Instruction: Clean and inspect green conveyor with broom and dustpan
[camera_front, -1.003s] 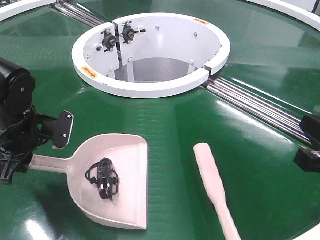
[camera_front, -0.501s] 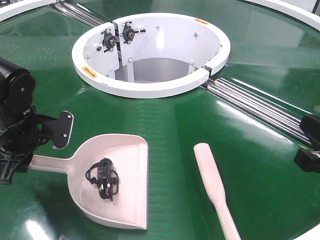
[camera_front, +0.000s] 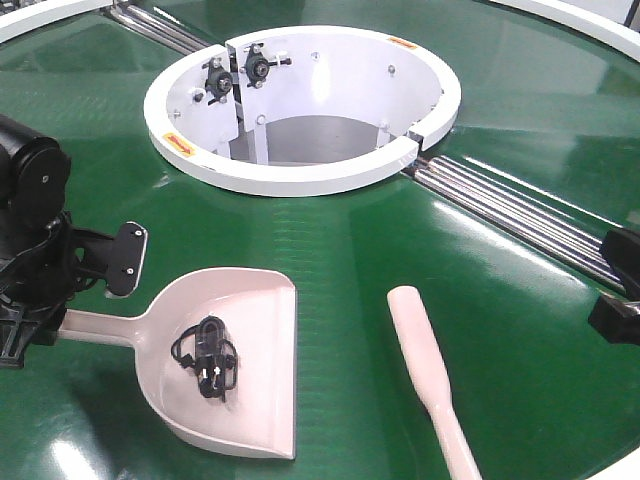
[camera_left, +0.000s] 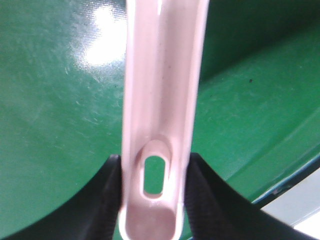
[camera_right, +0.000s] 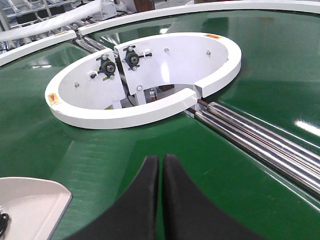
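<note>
we see the green conveyor (camera_front: 330, 250) spread glossy around its white ring hub (camera_front: 300, 182), and we place everything from that hub. the dustpan (camera_front: 255, 320) lies flat on the belt on the near side of the hub, below its left half, with its mouth turned to the right and its handle reaching out to the left. a small black tangle of cord (camera_front: 205, 358) sits inside the scoop. our left gripper (camera_left: 152, 200) is clamped on the end of that handle: in the left wrist view its two black fingers (camera_left: 107, 200) press the handle from both sides, right beside the hang hole. the broom (camera_front: 420, 345) also lies on the belt on the near side of the hub, below its right half, apart from the dustpan and from both grippers. only its pale handle shows, rounded end toward the hub, the rest running out at the bottom edge, so we cannot see the bristles. the silver rollers (camera_front: 510, 212) run from the hub's right side outward to the right. our right gripper (camera_right: 160, 172) hangs over the belt on the near right of the hub, its fingers drawn together with just a slit between them, empty. in the front view it shows only as a dark shape at the right edge, past the rollers.
</note>
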